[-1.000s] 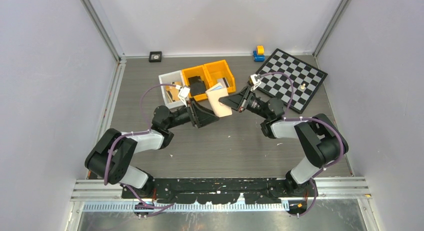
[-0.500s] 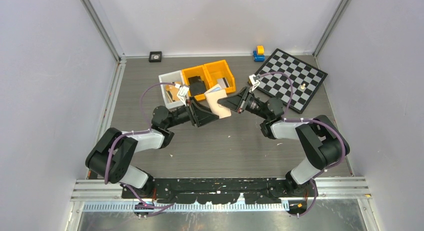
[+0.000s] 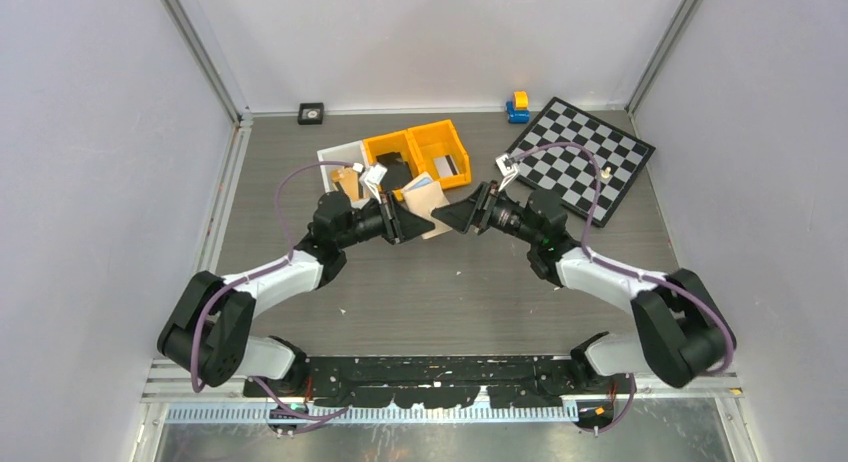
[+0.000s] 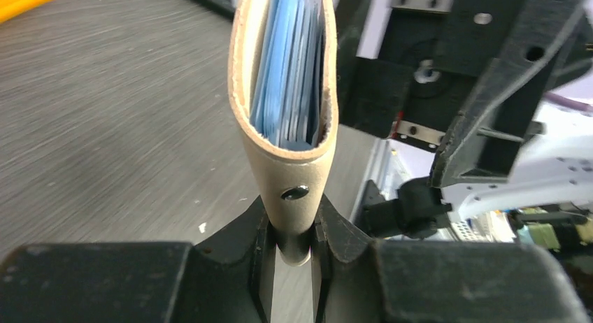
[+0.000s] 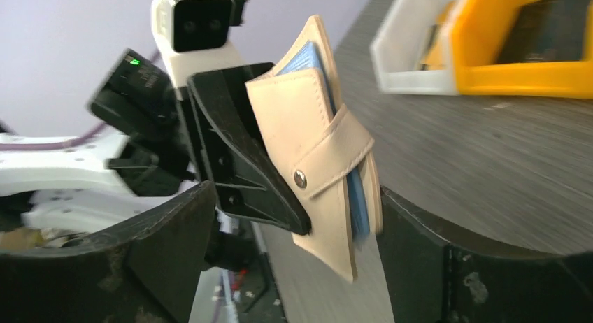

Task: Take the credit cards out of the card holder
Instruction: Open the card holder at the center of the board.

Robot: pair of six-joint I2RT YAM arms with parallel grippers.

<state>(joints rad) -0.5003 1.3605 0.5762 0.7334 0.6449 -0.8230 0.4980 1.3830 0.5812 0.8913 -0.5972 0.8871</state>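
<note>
The card holder (image 3: 424, 202) is held in the air just on the near side of the orange bins (image 3: 437, 129), above the grey wood-grain table (image 3: 450, 292). It is a tan, smooth, leather-like bifold with a rounded fold. The fold points toward the left gripper (image 4: 292, 233) and the open edge points away from it.

The left gripper is pressed together on the end of the fold. Its matte black fingers pinch the tan material from both sides.

A strap (image 5: 339, 157) of the same material crosses one face and ends at a small round metal stud (image 5: 301, 177). Thin, flat bluish leaves (image 4: 287, 78) sit between the two covers. Cards and pocket film cannot be told apart there.

The right gripper (image 5: 297, 204) is spread, with one black finger on each side of the card holder. Contact cannot be confirmed.

One of the credit cards (image 3: 447, 165), flat and light with a dark stripe, lies inside the right-hand orange bin.
</note>
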